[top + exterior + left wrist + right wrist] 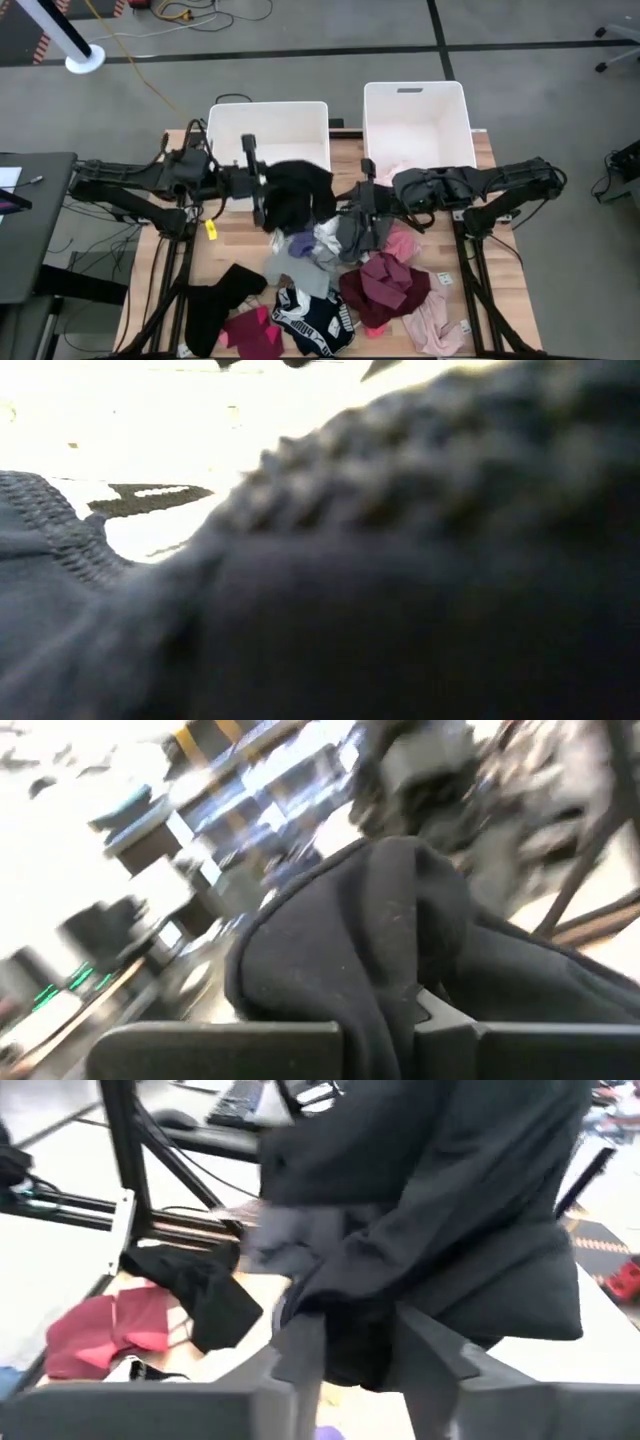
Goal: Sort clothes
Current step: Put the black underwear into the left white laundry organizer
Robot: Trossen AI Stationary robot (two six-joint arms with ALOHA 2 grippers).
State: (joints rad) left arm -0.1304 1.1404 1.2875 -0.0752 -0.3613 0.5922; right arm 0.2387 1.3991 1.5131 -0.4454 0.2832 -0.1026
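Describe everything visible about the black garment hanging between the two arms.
The black soft fabric garment is a dark, matte, crumpled bundle with thick folds, lifted off the wooden table near the left white plastic bin. The left gripper is shut on it; in the left wrist view the cloth bulges up from between its jaws. In the right wrist view it drapes in loose folds before the right gripper, whose jaws stand apart around its hanging lower edge.

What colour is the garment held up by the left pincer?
Black: the soft fabric garment shows best in the high view, near the left bin.
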